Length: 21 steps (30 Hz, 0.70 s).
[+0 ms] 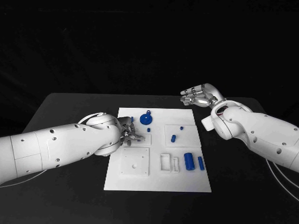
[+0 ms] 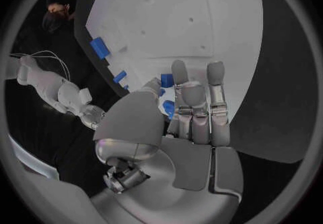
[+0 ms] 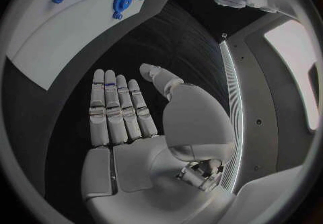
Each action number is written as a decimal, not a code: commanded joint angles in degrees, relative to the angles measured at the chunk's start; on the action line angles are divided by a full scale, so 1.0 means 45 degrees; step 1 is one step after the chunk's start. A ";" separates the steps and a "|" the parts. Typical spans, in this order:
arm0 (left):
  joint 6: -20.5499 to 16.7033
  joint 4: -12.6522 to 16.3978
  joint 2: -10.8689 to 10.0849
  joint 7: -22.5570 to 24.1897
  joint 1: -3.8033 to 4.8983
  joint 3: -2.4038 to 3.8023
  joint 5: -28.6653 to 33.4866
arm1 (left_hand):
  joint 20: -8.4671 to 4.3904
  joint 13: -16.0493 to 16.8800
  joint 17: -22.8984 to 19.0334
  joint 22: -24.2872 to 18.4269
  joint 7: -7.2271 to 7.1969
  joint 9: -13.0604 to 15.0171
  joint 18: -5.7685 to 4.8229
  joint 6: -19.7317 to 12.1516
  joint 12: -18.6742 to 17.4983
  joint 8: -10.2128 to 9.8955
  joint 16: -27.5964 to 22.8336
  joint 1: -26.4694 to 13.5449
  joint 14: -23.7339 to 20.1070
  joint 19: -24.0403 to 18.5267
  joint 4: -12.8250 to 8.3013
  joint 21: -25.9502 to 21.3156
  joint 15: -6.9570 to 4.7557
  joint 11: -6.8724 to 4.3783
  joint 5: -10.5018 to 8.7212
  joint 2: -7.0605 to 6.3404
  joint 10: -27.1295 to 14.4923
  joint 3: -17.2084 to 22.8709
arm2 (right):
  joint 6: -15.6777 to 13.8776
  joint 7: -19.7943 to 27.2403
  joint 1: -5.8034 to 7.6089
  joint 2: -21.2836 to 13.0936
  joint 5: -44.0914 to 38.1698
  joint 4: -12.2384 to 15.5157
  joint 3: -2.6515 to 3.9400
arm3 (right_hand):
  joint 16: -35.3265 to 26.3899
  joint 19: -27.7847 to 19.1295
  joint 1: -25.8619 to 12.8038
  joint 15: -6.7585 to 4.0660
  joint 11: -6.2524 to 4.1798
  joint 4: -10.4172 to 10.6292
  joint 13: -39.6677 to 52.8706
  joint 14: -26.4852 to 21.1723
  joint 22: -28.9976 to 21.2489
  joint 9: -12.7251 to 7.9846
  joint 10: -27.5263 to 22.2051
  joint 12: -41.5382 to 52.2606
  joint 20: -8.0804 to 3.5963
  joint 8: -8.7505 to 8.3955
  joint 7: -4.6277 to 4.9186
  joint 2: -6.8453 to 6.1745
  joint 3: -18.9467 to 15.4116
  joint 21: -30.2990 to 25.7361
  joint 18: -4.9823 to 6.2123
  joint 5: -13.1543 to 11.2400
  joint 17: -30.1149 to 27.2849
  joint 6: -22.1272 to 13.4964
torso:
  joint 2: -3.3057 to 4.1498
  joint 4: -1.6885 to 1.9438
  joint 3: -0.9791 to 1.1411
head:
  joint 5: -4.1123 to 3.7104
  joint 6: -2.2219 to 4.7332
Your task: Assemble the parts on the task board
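White rectangular task board laid mid-tabletop, small blue parts scattered on it, left hand held over its left edge, fingers partly bent, slightly apart, empty, right hand raised near the far right edge, fingers extended, empty.

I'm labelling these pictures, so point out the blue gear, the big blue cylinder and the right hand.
blue gear (image 1: pixel 145 118): head view, middle of its disc.
big blue cylinder (image 1: pixel 188 161): head view, middle of its body.
right hand (image 3: pixel 124 119): right wrist view, base of its fingers.

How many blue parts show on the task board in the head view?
At least 8: a gear and three small parts near the left hand, two pegs mid-board, two cylinders nearest the robot. The left hand may hide others.
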 commanded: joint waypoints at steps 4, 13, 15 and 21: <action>0.0443 0.0003 0.0068 0.0004 -0.0109 -0.0047 -0.0004 | 0.0030 0.0016 0.0007 0.0238 0.0016 -0.0027 0.0207 -0.0024 -0.0006 -0.0031 -0.0020 -0.0009 0.0046 -0.0046 0.0061 0.0043 0.0023 0.0036 0.0025 0.0095 -0.0087 -0.0046 | 0.0056 0.0050 -0.0014 0.0002 -0.0008 0.0023 0.0004 | -0.0042 -0.0097 -0.0058 -0.0028 0.0012 -0.0042 -0.0015 -0.0077 -0.0019 -0.0002 -0.0108 -0.0033 0.0012 -0.0008 -0.0016 0.0071 -0.0027 0.0022 0.0059 0.0048 -0.0016 -0.0068 | -0.0007 0.0005 -0.0002 | 0.0009 -0.0008; 0.0819 0.0100 0.0054 0.0007 -0.0120 -0.0046 0.0250 | 0.0017 0.0010 0.0060 0.0246 -0.0031 -0.0114 0.0185 0.0194 -0.0021 -0.0201 0.0043 0.0341 0.0034 -0.0068 -0.0402 0.0039 0.0006 0.0010 0.0114 0.0429 -0.0059 0.0078 | 0.0082 0.0046 -0.0037 0.0011 -0.0010 0.0004 0.0004 | -0.0042 -0.0097 -0.0058 -0.0028 0.0012 -0.0042 -0.0015 -0.0077 -0.0019 -0.0002 -0.0108 -0.0033 0.0012 -0.0008 -0.0016 0.0071 -0.0027 0.0022 0.0059 0.0048 -0.0016 -0.0068 | -0.0004 0.0010 -0.0001 | -0.0004 -0.0007; 0.0879 0.0108 0.0051 0.0009 -0.0121 -0.0046 0.0292 | 0.0009 0.0007 0.0088 0.0244 -0.0060 -0.0214 0.0176 0.0412 -0.0036 -0.0468 0.0065 0.0360 0.0027 -0.0076 -0.0568 0.0046 -0.0005 0.0009 0.0156 0.0492 -0.0036 0.0101 | 0.0087 0.0046 -0.0047 0.0012 -0.0010 -0.0002 0.0004 | -0.0042 -0.0097 -0.0058 -0.0028 0.0012 -0.0042 -0.0015 -0.0077 -0.0019 -0.0002 -0.0108 -0.0033 0.0012 -0.0008 -0.0016 0.0071 -0.0027 0.0022 0.0059 0.0048 -0.0016 -0.0068 | -0.0003 0.0005 -0.0001 | -0.0004 -0.0006; 0.0917 0.0096 0.0046 0.0014 -0.0124 -0.0046 0.0353 | 0.0003 -0.0012 0.0120 0.0240 -0.0074 -0.0274 0.0169 0.0733 -0.0102 -0.0932 0.0045 0.0556 0.0015 -0.0092 -0.0940 0.0035 -0.0008 -0.0011 0.0333 0.0802 -0.0013 0.0404 | 0.0087 0.0048 -0.0069 0.0011 -0.0011 -0.0010 0.0004 | -0.0042 -0.0097 -0.0058 -0.0028 0.0012 -0.0042 -0.0015 -0.0077 -0.0019 -0.0002 -0.0108 -0.0033 0.0012 -0.0008 -0.0016 0.0071 -0.0027 0.0022 0.0059 0.0048 -0.0016 -0.0068 | -0.0004 0.0001 -0.0003 | -0.0001 -0.0007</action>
